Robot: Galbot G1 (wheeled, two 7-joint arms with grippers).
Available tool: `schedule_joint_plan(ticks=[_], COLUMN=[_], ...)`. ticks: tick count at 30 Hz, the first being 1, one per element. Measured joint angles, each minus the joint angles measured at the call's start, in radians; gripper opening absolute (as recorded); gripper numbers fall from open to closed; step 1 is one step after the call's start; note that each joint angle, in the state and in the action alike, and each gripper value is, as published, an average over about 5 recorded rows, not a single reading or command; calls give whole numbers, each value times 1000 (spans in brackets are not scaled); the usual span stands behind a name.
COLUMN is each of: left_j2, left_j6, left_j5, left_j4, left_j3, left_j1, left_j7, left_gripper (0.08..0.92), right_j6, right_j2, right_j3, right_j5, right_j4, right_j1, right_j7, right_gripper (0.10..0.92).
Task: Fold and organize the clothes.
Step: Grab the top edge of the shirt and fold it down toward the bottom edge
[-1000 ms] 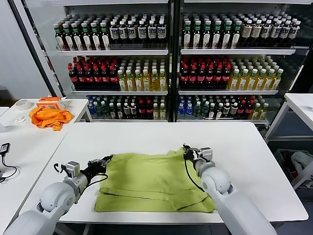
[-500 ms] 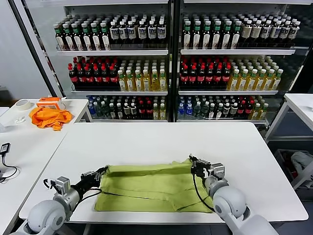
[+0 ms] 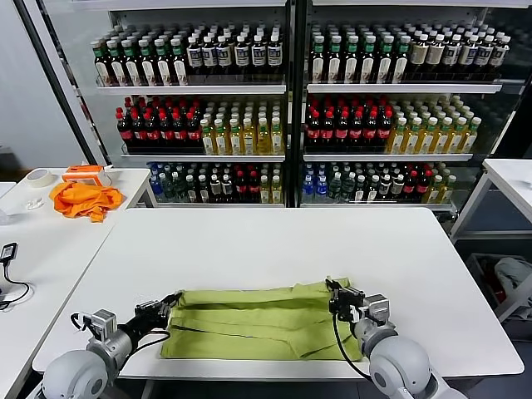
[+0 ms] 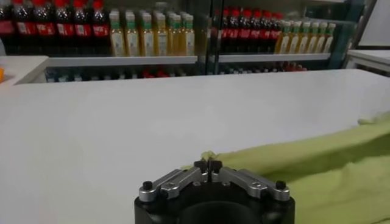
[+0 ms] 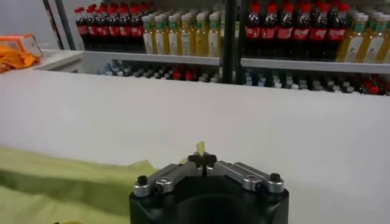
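Now both grippers, left (image 3: 170,301) and right (image 3: 334,291), pinch the far corners of the T-shirt (image 3: 258,320), presumably to fold its far edge toward the near hem.

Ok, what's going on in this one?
A two-armed robot is folding a lime green T-shirt on the white table. The left gripper and right gripper are each shut on a far corner of the shirt, pulling that edge toward the robot over the rest, so the shirt now lies as a narrow band near the table's front edge.
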Motion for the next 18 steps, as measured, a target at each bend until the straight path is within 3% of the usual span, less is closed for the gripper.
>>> schedule_joint_plan(ticks=[18], left_j2=[-8], left_j6=[-2], left_j5=[20], left_j4=[-37], left_j3=[-33], left_j1=[67], left_j7=[-1], left_gripper=[84], right_j6=[9], right_j2=[-6], right_j3=[4], right_j5=[-20], right_j4=[-14], right_j1=[-22], right_j7=[-8], right_gripper=[105])
